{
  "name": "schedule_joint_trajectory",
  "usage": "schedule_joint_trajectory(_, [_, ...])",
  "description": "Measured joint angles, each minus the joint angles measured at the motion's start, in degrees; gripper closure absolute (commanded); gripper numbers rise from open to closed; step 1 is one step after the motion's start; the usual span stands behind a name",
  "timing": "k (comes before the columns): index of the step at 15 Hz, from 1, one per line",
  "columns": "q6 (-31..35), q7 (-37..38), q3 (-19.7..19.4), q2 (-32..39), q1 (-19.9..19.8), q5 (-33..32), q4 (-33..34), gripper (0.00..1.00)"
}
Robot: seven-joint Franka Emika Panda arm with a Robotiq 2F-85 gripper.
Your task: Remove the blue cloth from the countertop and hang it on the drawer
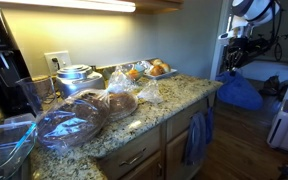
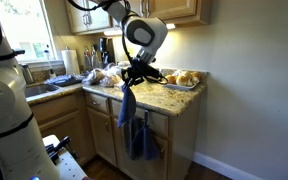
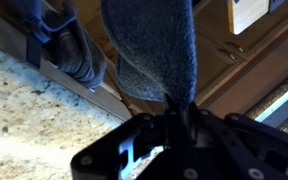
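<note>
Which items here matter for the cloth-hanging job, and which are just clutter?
Job: blue cloth, held in the gripper; countertop; drawer.

Clutter: grey-blue towel hanging on the cabinet front; bread rolls; plastic containers.

This is a home kitchen. A granite countertop (image 1: pixel 179 100) runs over wooden base cabinets (image 1: pixel 134 158) with drawers, and wall cabinets (image 2: pixel 174 10) hang above. A coffee maker (image 1: pixel 4 65) stands near an outlet (image 1: pixel 56 62). Bread rolls (image 2: pixel 184 77) lie on the counter, and a window (image 2: pixel 19 30) lights the far end.
</note>
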Motion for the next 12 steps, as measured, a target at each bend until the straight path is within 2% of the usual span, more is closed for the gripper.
schedule_joint_trajectory(2, [4.26, 1.5, -0.43, 0.04, 0.37, 1.7, -1.97, 0.94])
schedule_joint_trajectory(7, [19.62, 7.97, -0.61, 0.38, 1.6, 2.91, -7.34, 0.94])
schedule_joint_trajectory(12, [24.89, 13.6, -0.61, 0.45, 2.95, 2.77, -11.25, 0.9])
